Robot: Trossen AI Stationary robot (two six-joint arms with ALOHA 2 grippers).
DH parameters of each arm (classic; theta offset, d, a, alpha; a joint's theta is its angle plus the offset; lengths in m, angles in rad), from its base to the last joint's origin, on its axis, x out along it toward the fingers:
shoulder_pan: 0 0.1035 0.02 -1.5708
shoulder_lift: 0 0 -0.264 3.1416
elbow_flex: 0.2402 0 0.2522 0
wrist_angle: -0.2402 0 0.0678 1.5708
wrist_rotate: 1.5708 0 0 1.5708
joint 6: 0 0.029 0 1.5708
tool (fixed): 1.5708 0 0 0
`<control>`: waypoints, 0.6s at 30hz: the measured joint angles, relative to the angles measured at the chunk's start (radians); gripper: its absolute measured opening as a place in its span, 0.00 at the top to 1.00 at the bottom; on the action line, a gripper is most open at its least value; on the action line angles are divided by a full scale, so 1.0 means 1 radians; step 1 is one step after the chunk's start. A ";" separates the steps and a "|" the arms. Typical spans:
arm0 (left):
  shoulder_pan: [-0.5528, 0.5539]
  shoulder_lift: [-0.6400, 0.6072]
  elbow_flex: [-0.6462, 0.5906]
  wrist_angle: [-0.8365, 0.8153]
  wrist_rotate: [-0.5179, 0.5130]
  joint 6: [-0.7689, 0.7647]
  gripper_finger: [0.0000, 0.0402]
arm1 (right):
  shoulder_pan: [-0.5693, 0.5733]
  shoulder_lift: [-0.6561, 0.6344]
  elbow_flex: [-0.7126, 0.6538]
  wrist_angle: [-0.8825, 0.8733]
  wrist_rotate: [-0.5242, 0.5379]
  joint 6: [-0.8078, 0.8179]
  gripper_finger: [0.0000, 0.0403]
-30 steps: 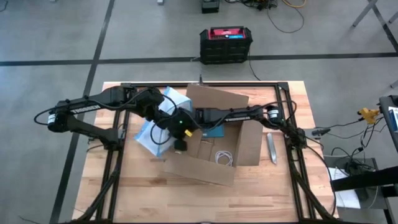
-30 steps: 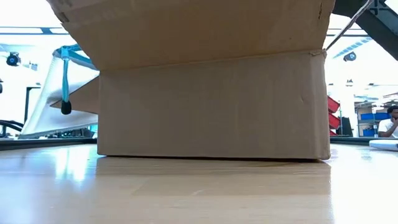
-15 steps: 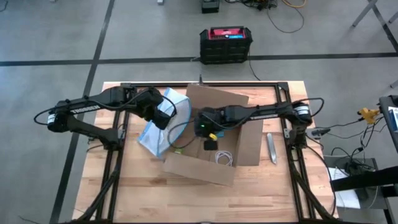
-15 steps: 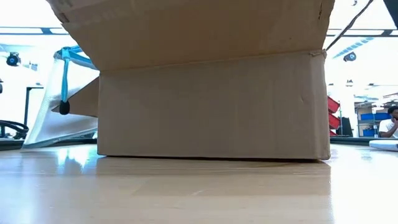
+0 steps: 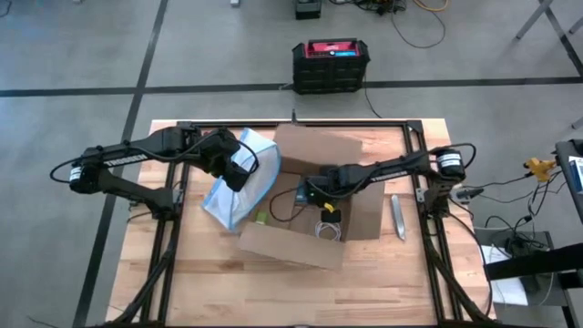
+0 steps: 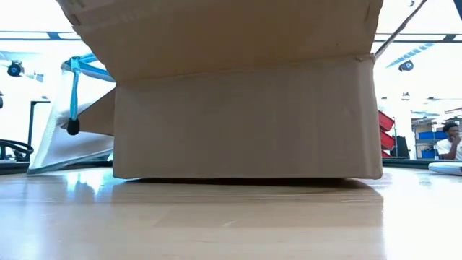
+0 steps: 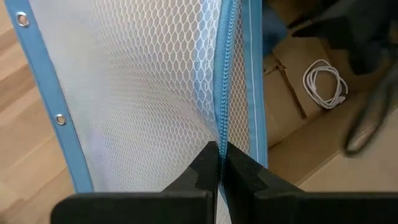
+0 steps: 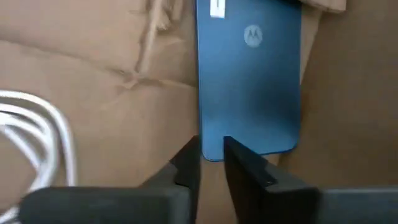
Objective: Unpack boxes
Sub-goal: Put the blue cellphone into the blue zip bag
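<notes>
The brown cardboard box stands open in the middle of the table, flaps spread, and fills the low view. Inside lie a blue phone and a coiled white cable. My right gripper is down inside the box. Its fingers stand a narrow gap apart over the phone's end and touch nothing I can see. My left gripper is left of the box, shut on the clear blue-edged mesh bag. The bag's lower edge rests on the table. My left gripper pinches the bag's blue zipper edge between its two fingers. The fingers lie along the zipper line. The bag stands up tilted beside the box, its mesh spread out, its lower end on the table.
A grey tool lies on the table right of the box. A black crate with a red top sits on the floor beyond the far edge. A person sits in the room behind. Bare wood lies along the near side.
My right gripper has moved from the bag's mouth toward the table's right and come down inside the box, over the phone and cable. The box's right bottom corner has risen slightly off the table in the low view. The bag has stayed held up.
</notes>
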 joint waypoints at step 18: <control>-0.002 0.000 -0.005 0.001 -0.012 0.005 1.00 | -0.037 0.145 0.094 0.114 -0.055 0.000 0.31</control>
